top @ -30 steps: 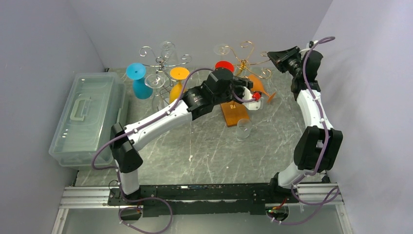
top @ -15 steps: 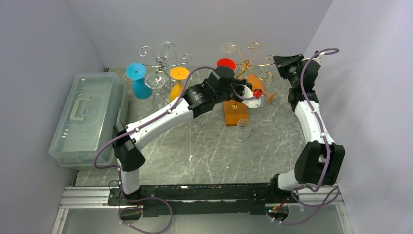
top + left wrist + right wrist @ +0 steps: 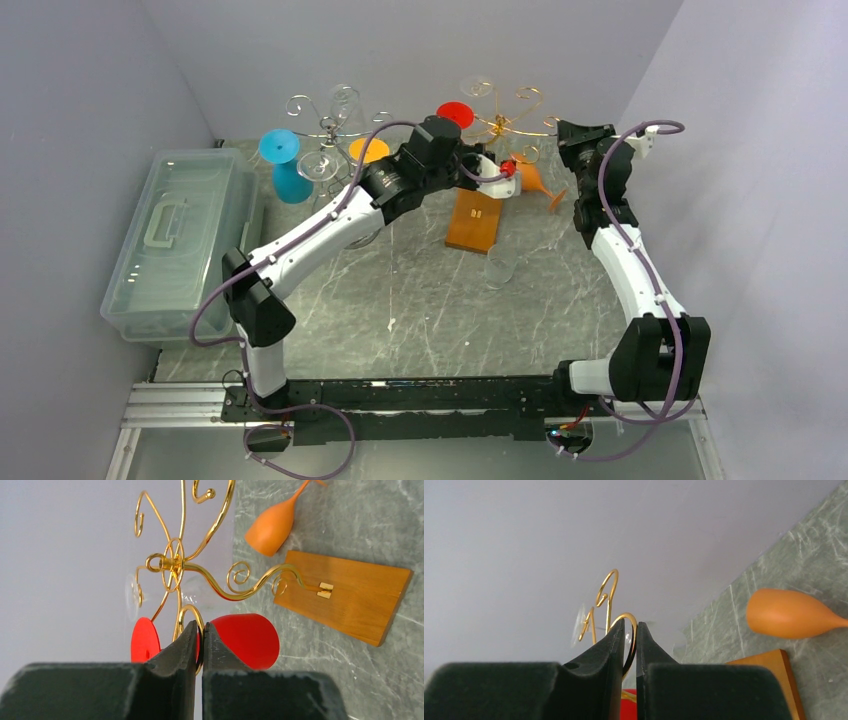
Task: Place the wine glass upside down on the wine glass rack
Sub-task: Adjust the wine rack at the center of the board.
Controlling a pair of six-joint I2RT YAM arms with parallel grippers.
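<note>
Left gripper (image 3: 200,628) is clamped on a hook of the gold wine glass rack, just in front of the red wine glass (image 3: 244,639). The hook curls between the fingertips right at the stem; can't tell if the stem is seated in it. The glass's long axis runs roughly along the rack post, foot toward the rack top, bowl toward the wooden base (image 3: 345,597), so it's inverted. Right gripper (image 3: 630,626) is pinched shut on an outer gold loop on the rack's right side. Clearance is tight at the back: the rack sits close to the back wall (image 3: 400,50), and the right arm is near the right wall (image 3: 760,200). An orange wine glass (image 3: 535,180) lies on its side just right of the base, and a clear wine glass (image 3: 500,268) stands just in front of it. To the left, a silver rack (image 3: 333,125) loaded with glasses is near the left arm (image 3: 320,235). A clear storage box (image 3: 180,240) runs along the table's left edge. The open room is the near-centre of the table (image 3: 420,300).
</note>
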